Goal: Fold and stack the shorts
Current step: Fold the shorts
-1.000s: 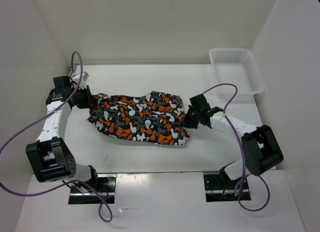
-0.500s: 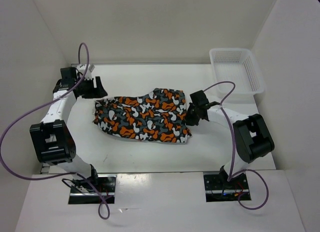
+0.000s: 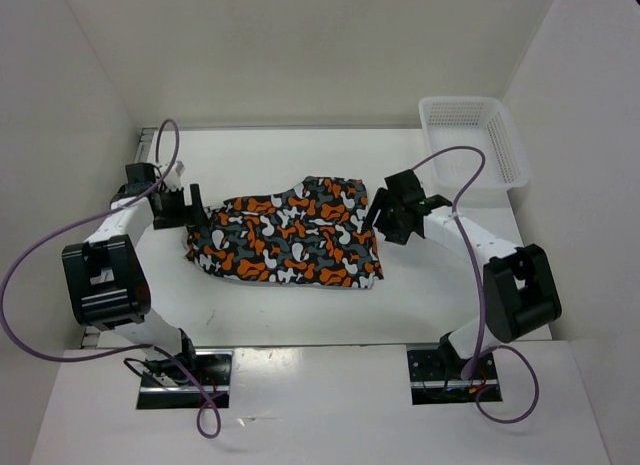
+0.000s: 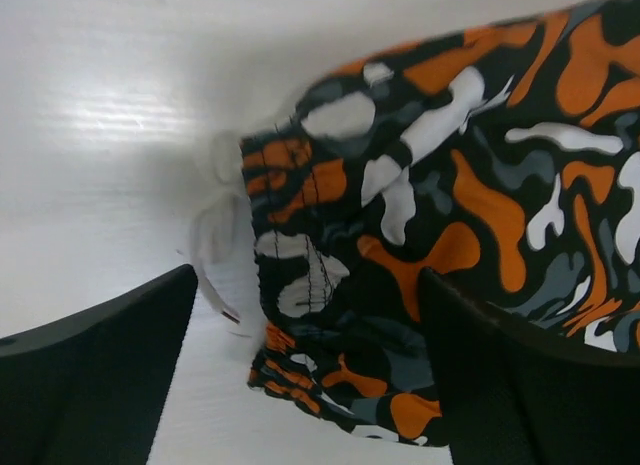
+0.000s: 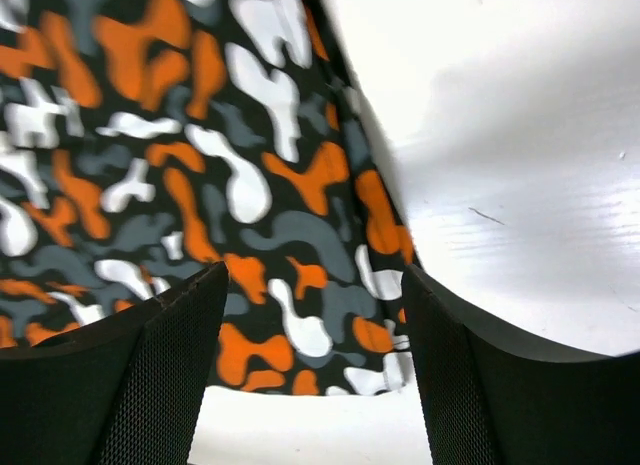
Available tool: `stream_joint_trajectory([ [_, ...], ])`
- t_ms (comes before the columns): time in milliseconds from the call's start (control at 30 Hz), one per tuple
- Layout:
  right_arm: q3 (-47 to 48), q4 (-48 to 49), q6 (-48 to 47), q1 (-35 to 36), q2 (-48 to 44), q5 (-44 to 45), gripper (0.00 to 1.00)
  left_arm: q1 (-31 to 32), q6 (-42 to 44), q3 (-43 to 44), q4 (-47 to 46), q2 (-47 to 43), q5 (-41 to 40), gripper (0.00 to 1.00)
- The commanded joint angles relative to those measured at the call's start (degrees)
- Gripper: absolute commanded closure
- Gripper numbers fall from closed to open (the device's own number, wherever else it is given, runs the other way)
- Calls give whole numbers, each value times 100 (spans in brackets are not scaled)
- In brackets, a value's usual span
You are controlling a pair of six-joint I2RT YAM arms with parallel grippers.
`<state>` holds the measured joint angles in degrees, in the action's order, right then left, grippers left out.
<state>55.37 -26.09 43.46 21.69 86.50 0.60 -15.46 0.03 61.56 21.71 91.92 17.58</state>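
- Shorts point(image 4: 450, 185), left wrist view: cut off by the top and right edges. The lower right part is hidden behind one finger point(image 4: 530, 385) of the left gripper point(image 4: 308, 285).
- White loop point(image 4: 215, 250) at the fabric's edge: blurred, kind not discernible.
- Shorts point(image 5: 200, 135), right wrist view: cut off by the top and left edges. The lower parts are covered by the fingers point(image 5: 110, 385) of the right gripper point(image 5: 312, 285).
- Fingers, both wrist views: cut off by the bottom edge.
- Top view: contact between either gripper and the fabric is too small to tell.

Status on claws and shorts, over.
Left claw and right claw open. Shorts flat on table, a claw at each end. Basket far right, not blocking.
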Motion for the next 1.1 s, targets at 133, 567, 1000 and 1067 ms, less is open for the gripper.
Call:
stream_joint_trajectory([
  [133, 422, -265, -189, 89, -704, 257, 25, -167, -3, -906, 158, -429, 78, 0],
  [567, 255, -160, -189, 89, -757, -60, 25, -167, -3, -1191, -239, -858, 1563, 70],
  [1000, 1475, -169, -409, 1196, 68, 274, 18, 359, -3, -953, 210, -2468, 659, 97],
  [1067, 1704, -169, -479, 1529, 261, 326, 17, 413, -3, -892, 263, -2285, 597, 54],
])
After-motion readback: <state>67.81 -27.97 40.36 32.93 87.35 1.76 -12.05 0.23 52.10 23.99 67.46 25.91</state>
